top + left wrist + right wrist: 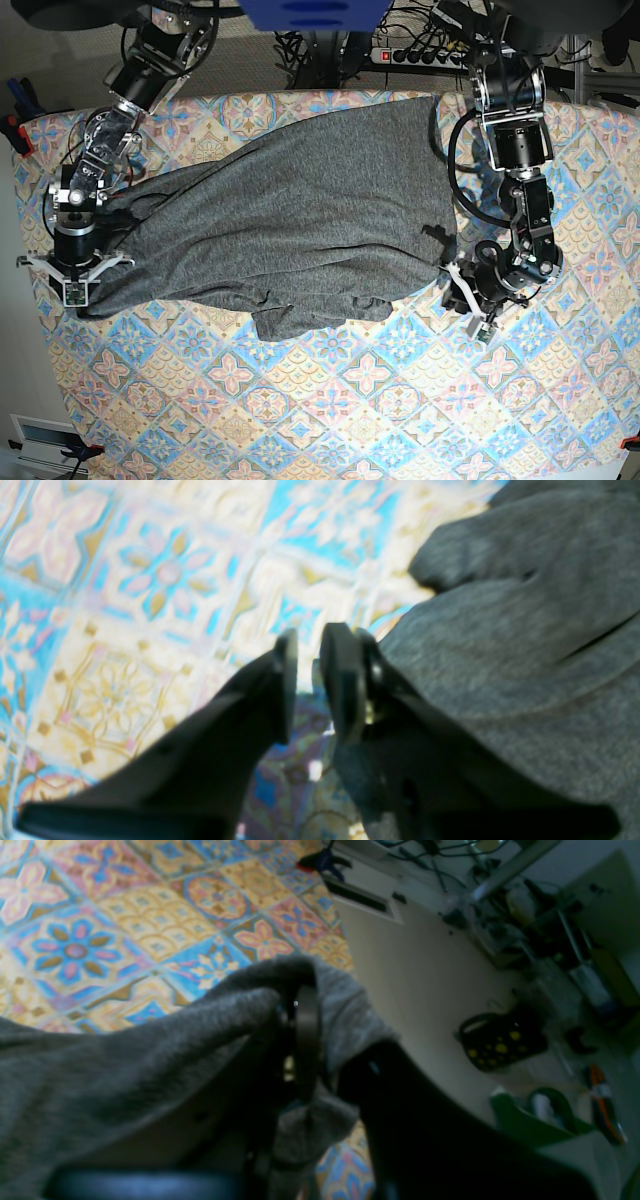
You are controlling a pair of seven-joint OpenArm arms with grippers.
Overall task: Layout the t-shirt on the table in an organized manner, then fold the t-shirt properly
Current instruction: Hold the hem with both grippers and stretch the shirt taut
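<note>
The dark grey t-shirt (300, 210) lies spread and wrinkled across the back half of the patterned table (350, 400). At its lower left corner my right gripper (82, 288) is shut on a fold of the t-shirt (125, 1075); in the right wrist view the cloth drapes over the right gripper (300, 1007). My left gripper (458, 282) sits at the shirt's right edge. In the left wrist view the left gripper (308, 635) stands open by a narrow gap with only the table (150, 605) between its fingers, and the t-shirt (525, 655) lies just beside the right finger.
The table's left edge runs close to my right gripper, with floor beyond it holding a black basket (500, 1040) and green items (540, 1115). A power strip and cables (420, 55) lie behind the table. Patterned cloth fills the front half.
</note>
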